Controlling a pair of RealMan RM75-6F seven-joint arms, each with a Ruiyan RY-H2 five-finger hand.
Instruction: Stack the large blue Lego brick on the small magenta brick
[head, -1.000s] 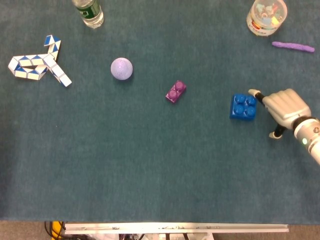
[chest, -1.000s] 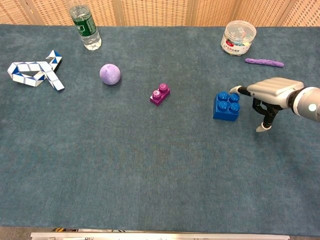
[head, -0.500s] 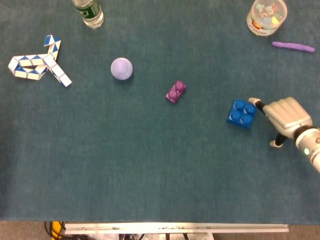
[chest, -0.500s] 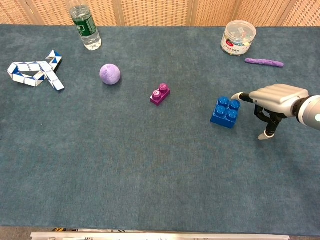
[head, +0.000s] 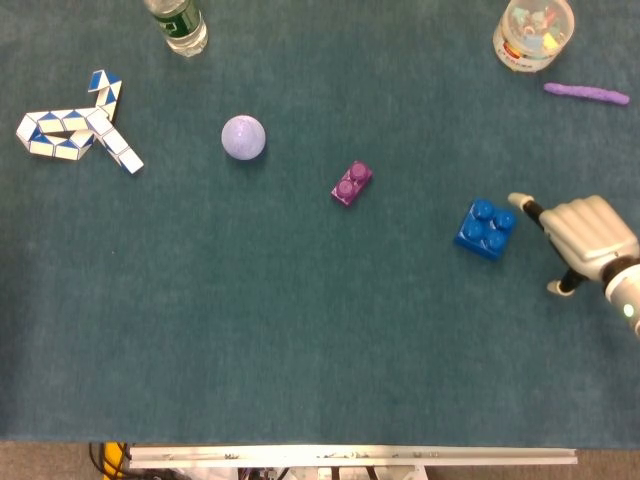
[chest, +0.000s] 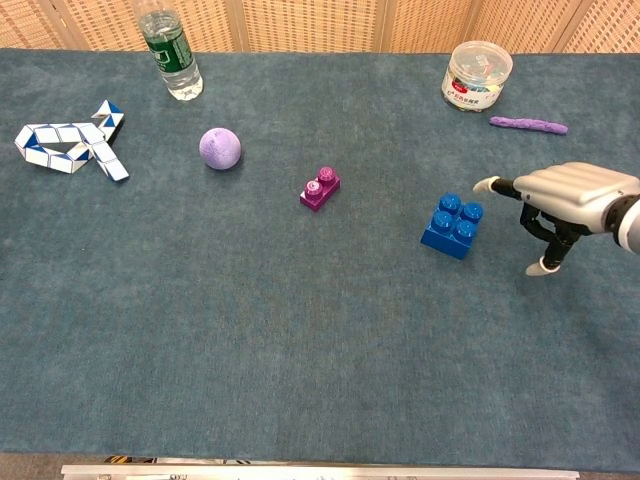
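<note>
A: Right robot hand (head: 585, 232), at the right edge of the bench (head: 300, 330). How does it stand?

B: Palm down, fingers apart, nothing in it. One finger (chest: 492, 185) reaches out toward the large blue brick (head: 486, 229) and ends just beside the brick's upper right corner with a sliver of cloth between, so there is no contact. The thumb (chest: 542, 265) points down toward the cloth. The left robot hand appears in neither view.

A: And the two bricks?

B: The large blue brick (chest: 452, 225) lies flat, studs up, turned somewhat askew to the bench edges. The small magenta brick (head: 352, 184) sits well apart from it, to its left and a little farther from the robot, also studs up and askew.

A: Open room?

B: Bare cloth lies between the two bricks and across the whole near half of the bench. The purple ball (head: 243, 137) lies farther left of the magenta brick. Along the far edge stand a bottle (head: 177, 24) and a clear jar (head: 533, 33), with a purple strip (head: 586, 93) beside the jar. A blue-and-white folding puzzle (head: 78, 129) lies at the far left.
</note>
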